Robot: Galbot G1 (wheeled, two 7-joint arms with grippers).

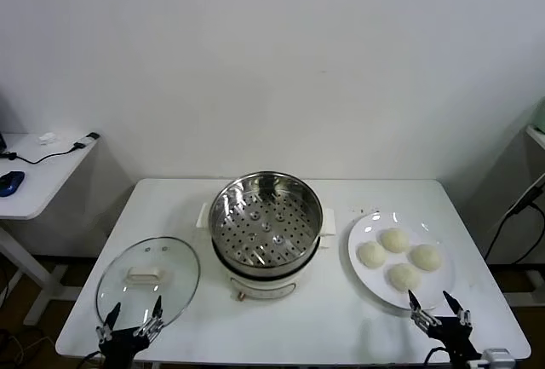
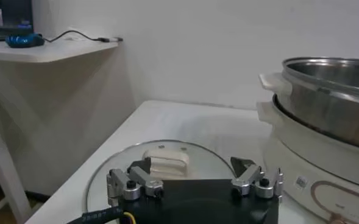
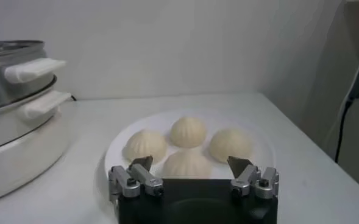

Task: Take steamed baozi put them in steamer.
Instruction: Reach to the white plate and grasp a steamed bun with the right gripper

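Observation:
Several cream-white baozi (image 1: pixel 398 256) (image 3: pixel 188 132) lie on a white plate (image 1: pixel 364 277) (image 3: pixel 115 152) at the table's right. The steel steamer (image 1: pixel 266 220) (image 2: pixel 337 91) (image 3: pixel 14 91) stands in the middle on its white base, its perforated tray bare. My right gripper (image 1: pixel 436 308) (image 3: pixel 190 164) hovers open at the table's front edge, just before the plate, with nothing between its fingers. My left gripper (image 1: pixel 129 316) (image 2: pixel 192 165) is open at the front left, over the near rim of the glass lid, holding nothing.
A round glass lid (image 1: pixel 148 280) (image 2: pixel 167 159) with a white handle lies flat left of the steamer. A side desk (image 1: pixel 38 173) with a blue mouse and cables stands beyond the table's left edge. A cable (image 1: pixel 521 207) hangs at the far right.

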